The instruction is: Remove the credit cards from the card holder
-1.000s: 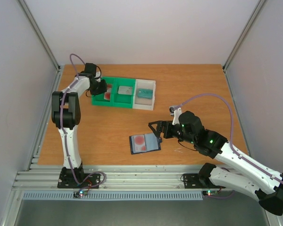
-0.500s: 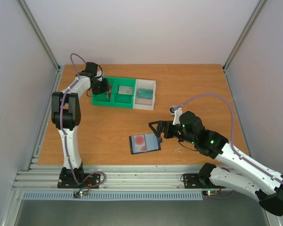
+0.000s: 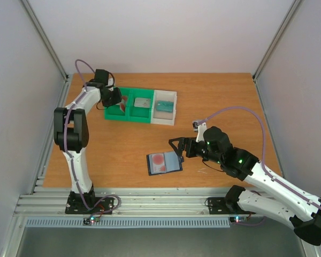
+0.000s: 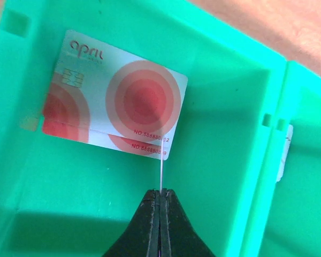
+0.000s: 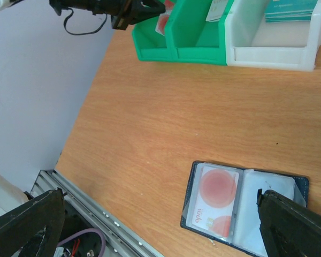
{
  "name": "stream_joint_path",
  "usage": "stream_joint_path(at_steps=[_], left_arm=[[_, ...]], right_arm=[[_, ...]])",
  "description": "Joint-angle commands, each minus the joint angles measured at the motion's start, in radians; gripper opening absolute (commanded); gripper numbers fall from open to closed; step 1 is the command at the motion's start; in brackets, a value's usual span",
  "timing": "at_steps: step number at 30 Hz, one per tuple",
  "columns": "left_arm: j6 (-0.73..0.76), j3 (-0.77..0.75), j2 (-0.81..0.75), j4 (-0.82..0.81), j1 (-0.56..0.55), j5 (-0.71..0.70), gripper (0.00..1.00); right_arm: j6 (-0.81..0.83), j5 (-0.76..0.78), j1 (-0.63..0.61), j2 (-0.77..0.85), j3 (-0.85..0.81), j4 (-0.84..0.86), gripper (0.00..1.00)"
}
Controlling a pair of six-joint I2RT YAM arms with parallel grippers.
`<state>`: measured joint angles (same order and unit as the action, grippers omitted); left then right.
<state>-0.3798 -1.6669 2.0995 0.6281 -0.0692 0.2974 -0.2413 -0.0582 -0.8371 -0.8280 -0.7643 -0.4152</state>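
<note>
Where jaws gape, card holder [image 5: 275,182] lies.

The two credit cards [image 4: 117,101] under my left camera are white with red concentric rings, red lettering and a gold chip. The tray [image 4: 230,134] around them is bright green, and its end compartment [image 3: 163,120] is white with something teal [image 3: 163,106] inside. My left gripper [image 4: 160,198] is black. The card holder [image 5: 273,182] has a dark edge and blue-grey pockets, and one pocket shows a pinkish credit card [image 5: 214,203] with a red round blotch. The table [image 3: 214,91] is orange-brown wood grain.

Wooden table [image 3: 214,96], plain white walls [image 3: 160,32], aluminium corner posts [image 3: 45,40], even light
</note>
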Motion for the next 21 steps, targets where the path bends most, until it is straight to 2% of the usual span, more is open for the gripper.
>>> stream_joint_path(at_steps=[1,12,18,21], left_arm=[[-0.042,0.029,-0.094,-0.055,0.002,-0.066,0.0],[-0.118,0.209,-0.328,-0.174,0.002,-0.097,0.0],[-0.182,0.326,-0.477,-0.241,0.002,0.108,0.0],[-0.234,0.412,-0.563,-0.315,0.0,0.218,0.0]], right_arm=[[0.014,0.007,-0.004,0.003,-0.016,-0.007,0.99],[0.005,0.009,-0.004,0.011,-0.038,-0.015,0.99],[-0.036,0.042,-0.005,-0.041,-0.089,-0.054,0.99],[-0.08,0.048,-0.004,-0.058,-0.091,-0.014,0.99]])
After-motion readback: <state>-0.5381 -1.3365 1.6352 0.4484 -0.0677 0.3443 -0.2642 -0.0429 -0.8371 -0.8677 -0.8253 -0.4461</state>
